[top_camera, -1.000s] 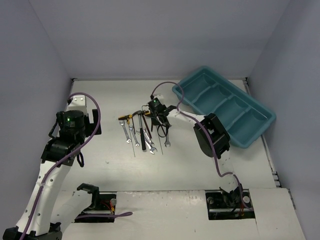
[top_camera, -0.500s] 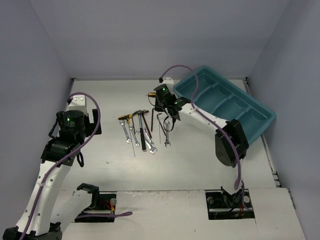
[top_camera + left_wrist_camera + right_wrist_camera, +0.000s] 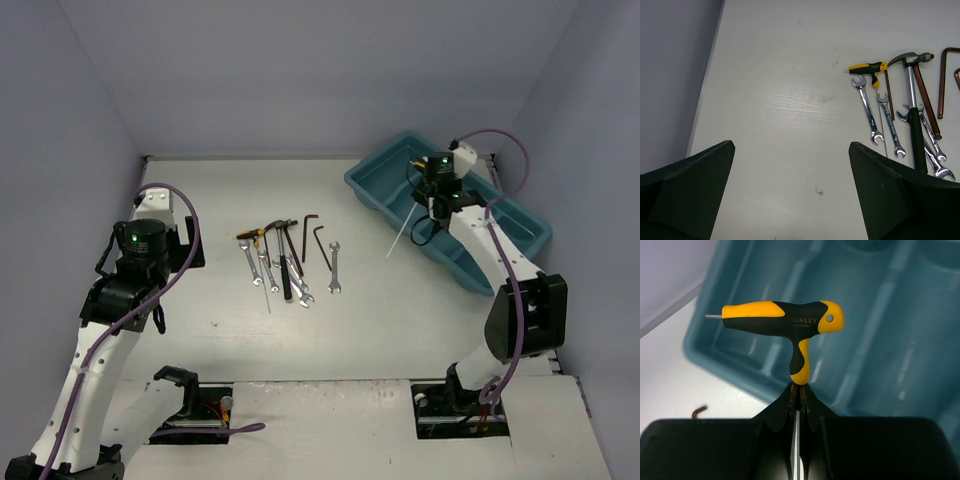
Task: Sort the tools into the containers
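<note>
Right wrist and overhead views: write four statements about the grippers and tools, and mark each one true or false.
1. The right gripper is shut on a yellow-and-black T-handle tool. True.
2. That tool lies in the teal tray. False: it is up in the gripper, not resting in the tray.
3. The left gripper holds a wrench. False: it is open and empty; the wrenches lie on the table.
4. A hammer lies among the wrenches. True.

Table [image 3: 420, 310] between tools [image 3: 287, 265] and tray [image 3: 370, 195]: open lane | left of tools: bare | right arm [image 3: 478, 240] spans tray's middle | T-handle key [image 3: 790, 320], pinched in right gripper [image 3: 430, 203], juts over table
</note>
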